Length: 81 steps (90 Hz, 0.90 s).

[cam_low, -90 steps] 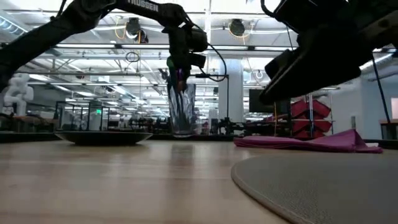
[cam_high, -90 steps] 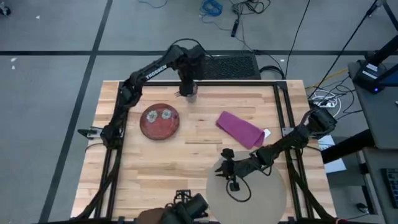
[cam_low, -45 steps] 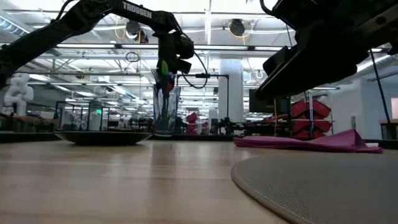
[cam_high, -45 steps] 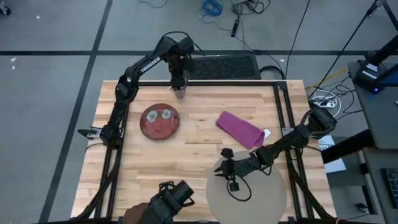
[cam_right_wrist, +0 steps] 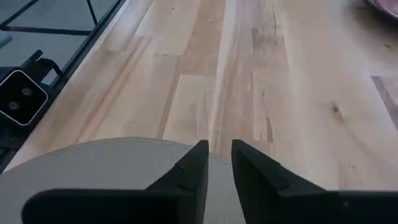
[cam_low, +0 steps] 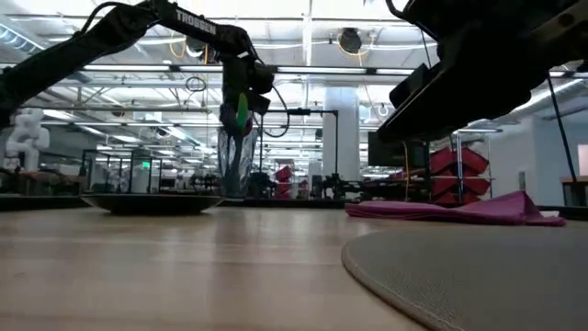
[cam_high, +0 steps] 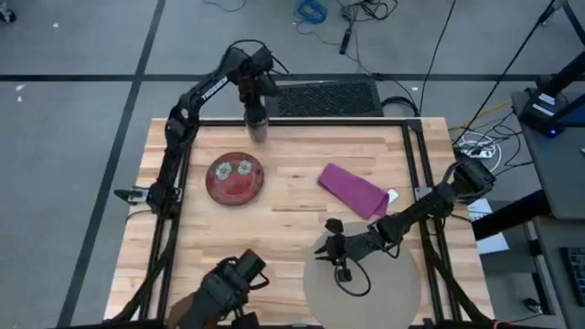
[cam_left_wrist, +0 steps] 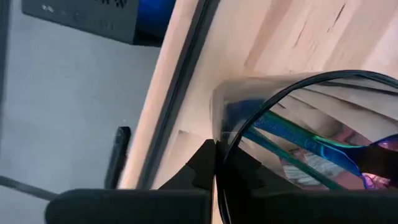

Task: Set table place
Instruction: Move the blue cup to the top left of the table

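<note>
A clear glass with several iridescent pieces of cutlery in it stands upright at the table's far edge, left of centre. My left gripper is shut on its rim from above. My right gripper hovers over the far left edge of the round beige mat. Its fingers are a narrow gap apart with nothing between them. A red plate and a purple napkin lie flat on the table. My left gripper pinches the glass's rim, one finger inside the glass and one outside. The fingers come from above, pointing down. The glass stays upright; I cannot tell whether its base touches the table.
The black rail frame runs around the table. A person's hand with a dark object is at the near edge, left of the mat. Bare wood lies between the plate, the napkin and the mat.
My left gripper has carried the glass toward the table's left and far edges, keeping it upright. The person's hand at the near edge has moved left. My right gripper has kept still.
</note>
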{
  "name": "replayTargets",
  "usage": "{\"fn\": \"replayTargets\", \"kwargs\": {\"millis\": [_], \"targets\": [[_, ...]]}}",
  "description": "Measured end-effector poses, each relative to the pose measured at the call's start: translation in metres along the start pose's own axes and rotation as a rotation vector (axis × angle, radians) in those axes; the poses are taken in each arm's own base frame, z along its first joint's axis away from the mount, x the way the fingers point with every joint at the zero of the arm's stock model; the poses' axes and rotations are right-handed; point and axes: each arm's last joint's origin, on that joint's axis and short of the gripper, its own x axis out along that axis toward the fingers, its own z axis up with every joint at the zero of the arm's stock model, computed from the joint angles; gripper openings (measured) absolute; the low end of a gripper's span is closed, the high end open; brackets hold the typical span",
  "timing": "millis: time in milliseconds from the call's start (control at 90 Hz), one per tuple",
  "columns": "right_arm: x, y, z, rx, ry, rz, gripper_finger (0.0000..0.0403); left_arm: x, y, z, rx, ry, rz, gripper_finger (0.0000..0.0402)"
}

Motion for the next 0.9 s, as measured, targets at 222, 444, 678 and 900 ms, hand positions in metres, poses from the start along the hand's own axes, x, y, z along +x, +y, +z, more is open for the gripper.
{"fn": "replayTargets", "kwargs": {"millis": [222,444,678,900], "targets": [[0.0000,0.0001,0.0005,0.002,-0.005,0.001,0.0059,0.0068,0.0062,-0.0046,-0.008,0.025,-0.013,0.0000],[0.0000,0.0001,0.0005,0.002,-0.005,0.001,0.0059,0.0068,0.0064,-0.0047,-0.021,0.021,-0.022,0.0000],[0.0000,0.0002,0.0004,0.002,-0.004,0.001,0.0059,0.0071,0.0023,-0.0026,-0.024,0.016,-0.034,0.0000],[-0.0005,0.0020,-0.0002,0.002,-0.003,0.006,0.0059,0.0073,-0.0002,-0.0013,-0.036,0.016,-0.034,0.0002]]}}
